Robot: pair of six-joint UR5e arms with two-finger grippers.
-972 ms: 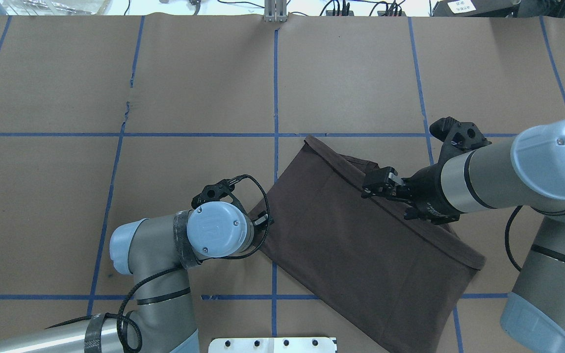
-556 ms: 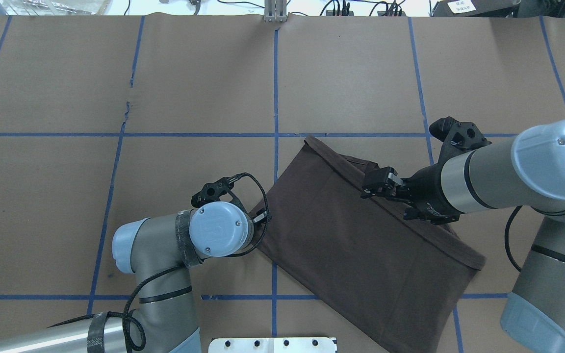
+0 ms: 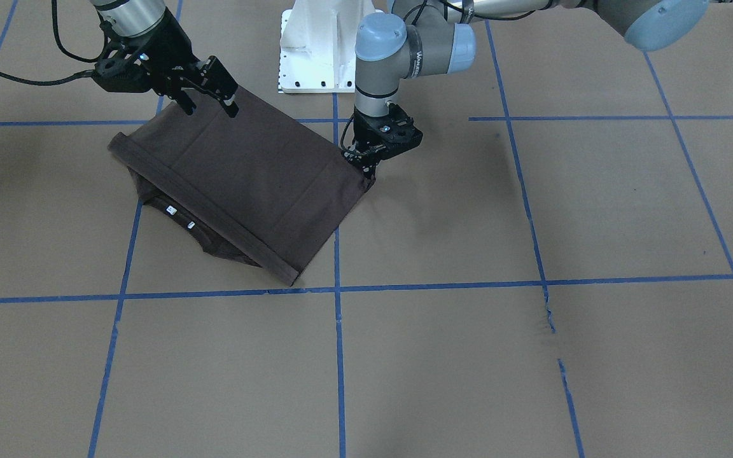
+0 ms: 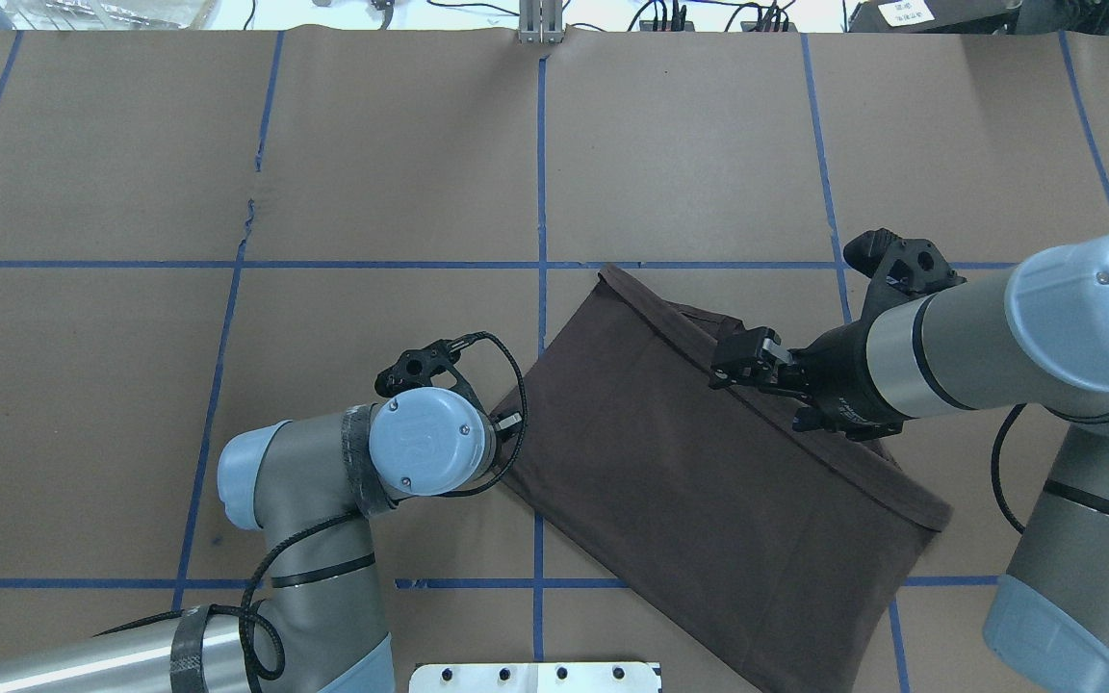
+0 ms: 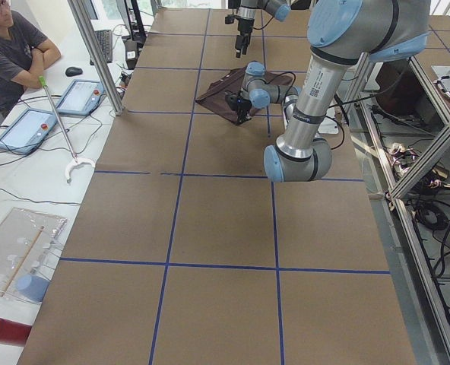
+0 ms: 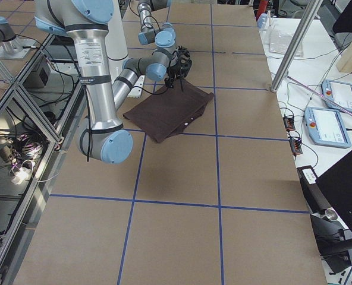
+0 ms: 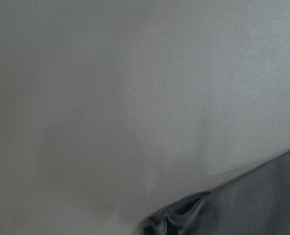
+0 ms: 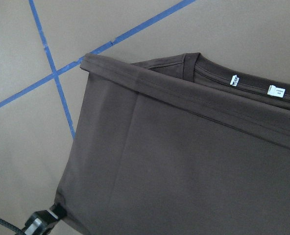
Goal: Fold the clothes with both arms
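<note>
Claws first: my left claw (image 3: 366, 164) sits low at the shirt's (image 3: 245, 178) corner, and I cannot tell if it pinches; my right claw (image 3: 212, 105) hangs wide open over the other side. My left claw just slid a tiny bit and the shirt hardly stirred, so I think the next fold has not begun. It lies folded, crooked, on brown paper (image 3: 468, 356) with blue lines (image 3: 339, 356); a person (image 5: 12, 46) sits nearby.

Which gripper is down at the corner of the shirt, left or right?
The left gripper, pointing straight down at the T-shirt's corner. The right gripper hangs open over the opposite edge.
</note>
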